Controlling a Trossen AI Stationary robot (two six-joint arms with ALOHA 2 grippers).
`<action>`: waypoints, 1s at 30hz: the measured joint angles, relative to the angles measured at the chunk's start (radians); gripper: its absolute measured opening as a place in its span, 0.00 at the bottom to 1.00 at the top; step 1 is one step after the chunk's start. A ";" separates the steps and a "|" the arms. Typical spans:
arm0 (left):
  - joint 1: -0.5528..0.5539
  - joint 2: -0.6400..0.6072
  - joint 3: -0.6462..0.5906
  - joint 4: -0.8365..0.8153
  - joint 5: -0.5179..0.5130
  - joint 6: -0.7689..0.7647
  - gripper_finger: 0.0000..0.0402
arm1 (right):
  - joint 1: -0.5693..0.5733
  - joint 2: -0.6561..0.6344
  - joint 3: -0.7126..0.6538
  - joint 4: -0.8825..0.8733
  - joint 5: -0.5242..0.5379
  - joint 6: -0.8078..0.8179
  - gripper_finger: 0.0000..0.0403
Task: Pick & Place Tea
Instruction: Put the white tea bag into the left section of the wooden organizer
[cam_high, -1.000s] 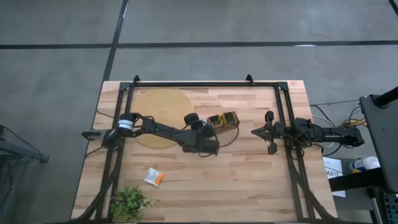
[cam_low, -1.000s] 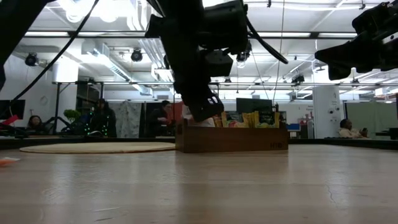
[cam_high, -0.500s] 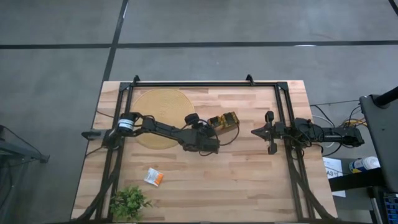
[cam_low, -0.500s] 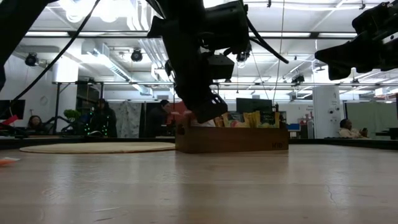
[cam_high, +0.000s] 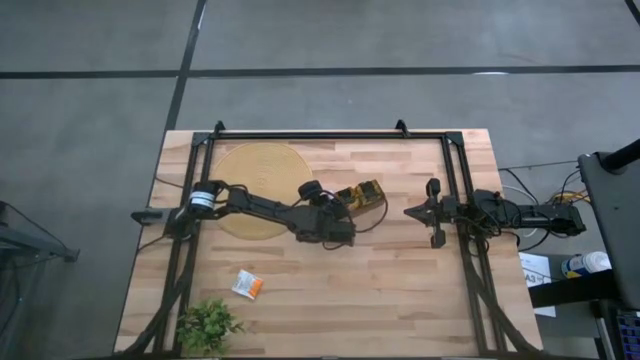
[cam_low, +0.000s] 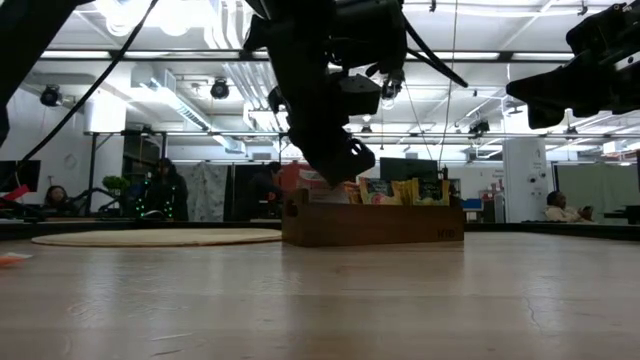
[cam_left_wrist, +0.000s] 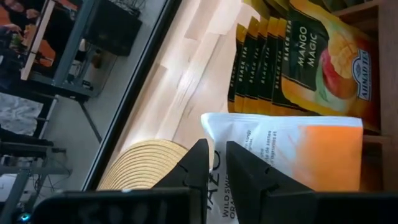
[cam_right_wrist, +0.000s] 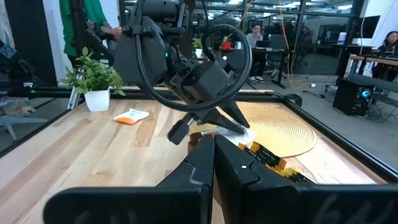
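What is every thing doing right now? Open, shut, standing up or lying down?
Long brown wooden tray: holds upright tea sachets.
Left gripper: at tray's end, by a white-and-orange sachet; grip unclear.
Right gripper: shut, waiting at the right.
Loose white-and-orange sachet: flat on table.
Small leafy green plant: upright.
Round woven mat: flat, partly under left arm.

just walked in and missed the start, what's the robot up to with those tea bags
The left gripper is over one end of the wooden tray, its fingers narrowly parted around a white and orange tea sachet beside the tray's row of dark mango sachets. Whether the sachet is gripped cannot be told. Another white and orange sachet lies loose on the table near the small plant. The right gripper waits shut at the table's right side.
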 joint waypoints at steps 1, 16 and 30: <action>0.000 0.000 0.006 -0.008 0.000 0.000 0.13 | 0.000 0.000 0.000 0.000 0.000 0.000 0.02; 0.000 0.000 0.040 -0.093 0.059 -0.013 0.13 | 0.000 0.000 0.000 0.000 0.000 0.000 0.02; -0.001 -0.002 0.078 -0.192 0.065 -0.009 0.18 | 0.000 0.000 0.000 0.000 0.000 0.000 0.02</action>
